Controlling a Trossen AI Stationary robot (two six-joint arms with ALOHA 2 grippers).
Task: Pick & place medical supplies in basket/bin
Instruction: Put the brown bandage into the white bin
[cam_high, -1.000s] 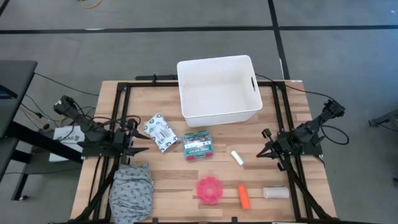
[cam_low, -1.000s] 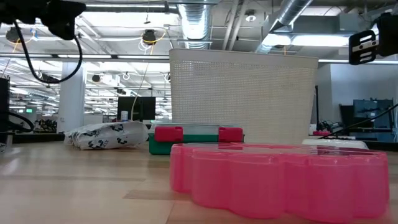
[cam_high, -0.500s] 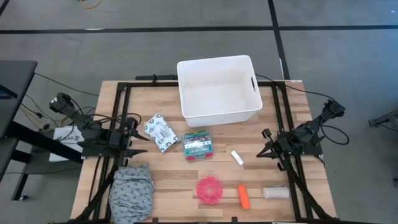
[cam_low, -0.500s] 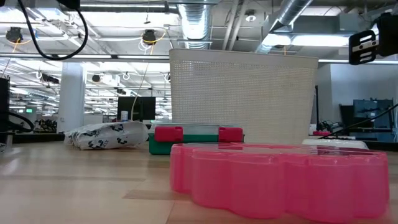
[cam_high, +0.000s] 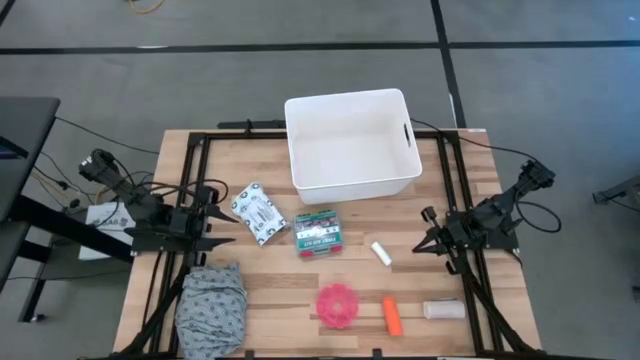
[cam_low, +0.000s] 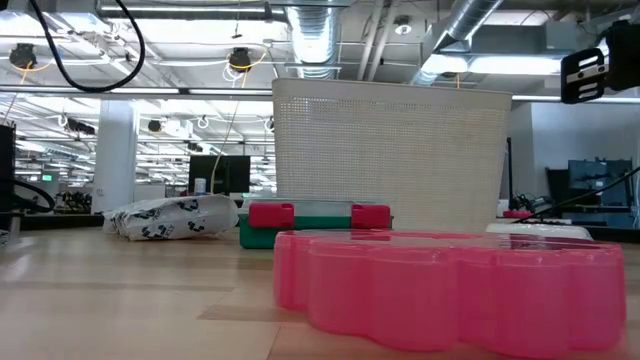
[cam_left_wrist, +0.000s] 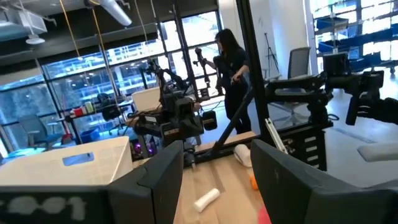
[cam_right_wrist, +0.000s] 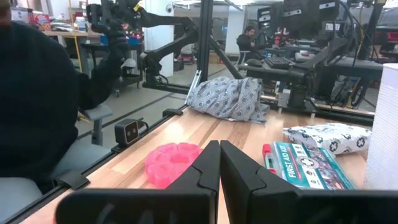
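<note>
step in hand: looks to me like the very start, nothing's in the bin yet and both arms sit at the table edges. My guess is the left arm goes first, for the packet right next to it.
left tool (cam_high: 222, 225): at the left side of the table, fingers spread apart with nothing between them (the left wrist view shows a clear gap).
right tool (cam_high: 425, 238): waiting at the right side, fingers pressed together, holding nothing.
how I'd do it: come straight down over the packet, fingers across its narrow side, pinch low so the soft bag doesn't slip, then lift high enough to clear the bin's wall before letting go.
pink disc (cam_high: 338, 305): nearest the front edge, round with scalloped lobes, translucent pink.
orange tube (cam_high: 391, 315): just beside the disc, short and bright.
beige roll (cam_high: 443, 310): near the tube, lying on its side, front right.
grey cloth bundle (cam_high: 211, 306): front left, not a supply, skip it.
white cylinder (cam_high: 381, 252): tiny, mid-table, probably rolls easily.
green-and-red box (cam_high: 317, 233): flat, says FIRST AID KIT in the right wrist view.
white packet (cam_high: 259, 213): crinkly, black print, between the left tool and the box.
bin (cam_high: 297, 180): big white tub at the far middle, slot handle in its side, empty.
</note>
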